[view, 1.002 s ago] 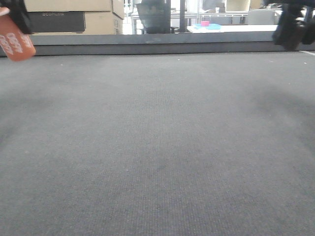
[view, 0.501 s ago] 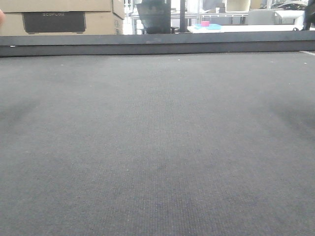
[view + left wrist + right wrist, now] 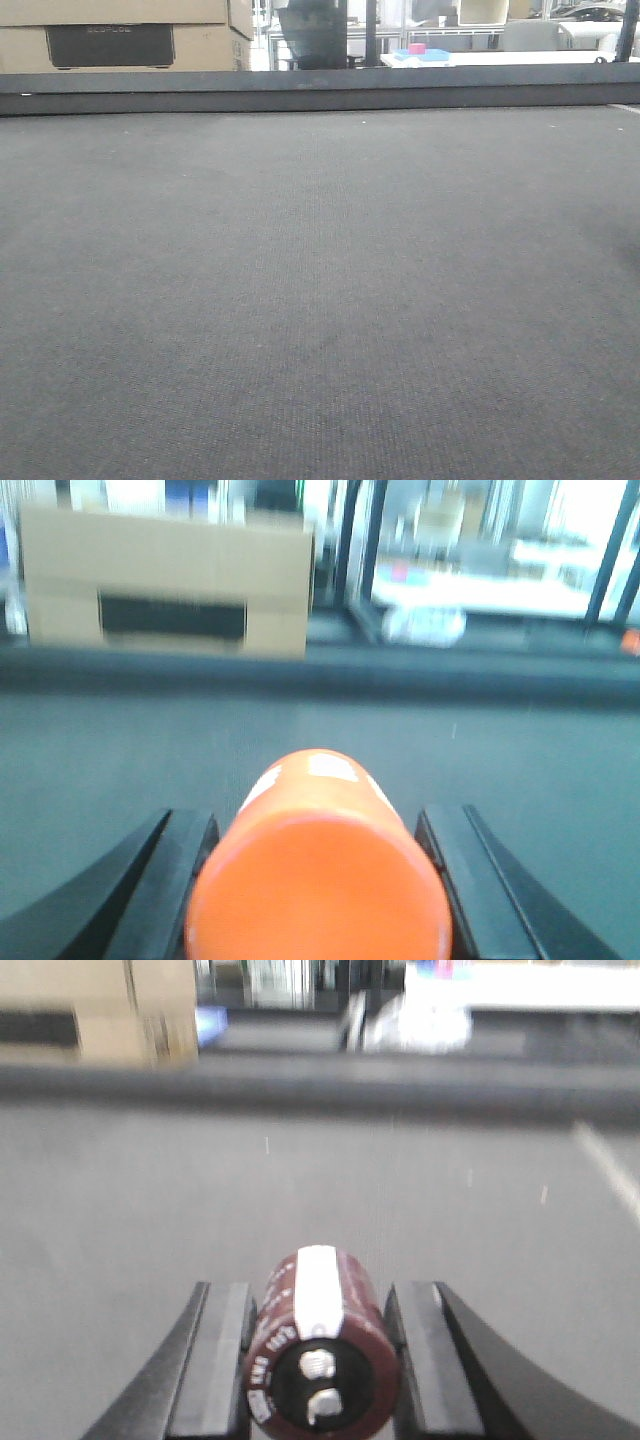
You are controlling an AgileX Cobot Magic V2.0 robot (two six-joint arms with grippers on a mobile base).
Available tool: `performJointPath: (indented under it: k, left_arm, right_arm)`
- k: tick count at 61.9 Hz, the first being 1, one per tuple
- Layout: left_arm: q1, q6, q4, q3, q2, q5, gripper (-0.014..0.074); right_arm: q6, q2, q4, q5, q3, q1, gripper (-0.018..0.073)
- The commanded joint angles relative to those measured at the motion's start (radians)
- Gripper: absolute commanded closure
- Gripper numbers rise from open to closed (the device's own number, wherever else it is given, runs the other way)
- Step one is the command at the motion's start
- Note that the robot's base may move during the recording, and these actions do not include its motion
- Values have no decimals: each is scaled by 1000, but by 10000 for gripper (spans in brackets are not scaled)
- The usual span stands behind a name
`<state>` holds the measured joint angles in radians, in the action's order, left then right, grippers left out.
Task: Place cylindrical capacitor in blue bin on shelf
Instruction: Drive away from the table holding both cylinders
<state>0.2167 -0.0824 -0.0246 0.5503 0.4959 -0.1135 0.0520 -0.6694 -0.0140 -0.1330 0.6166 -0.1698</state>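
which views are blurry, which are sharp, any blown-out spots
Left wrist view: soft throughout, large orange cylinder and tan cardboard box both smeared, windows upper right blown out. Right wrist view: small dark brown cylindrical capacitor fairly crisp, silvery terminals distinct, background blurred. Exterior front view: grey textured mat sharp, evenly lit, no glare.

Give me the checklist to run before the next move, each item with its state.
1. Cylindrical capacitor clamped in right end effector: ok.
2. Left end effector grip on orange cylinder: ok.
3. Shelf in view: not ok, no view shows it.
4. Blue bin located: cannot tell.
5. Wrist views sharp: not ok, backgrounds blurred.
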Motion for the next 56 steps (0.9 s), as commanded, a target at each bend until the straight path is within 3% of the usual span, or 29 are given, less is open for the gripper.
performJointPath:
  k: [1,22,56]
  left_arm:
    - [4,-5,-9,-3,-67,17,707]
    - [-15,-5,-18,-3,-221,17,707]
    - [-15,-5,-18,-3,-243,25,707]
  right_arm:
    - [1,66,14,30,-2,-1,724]
    - [1,211,14,29,-2,-1,724]
    - [1,223,14,37,-2,-1,724]
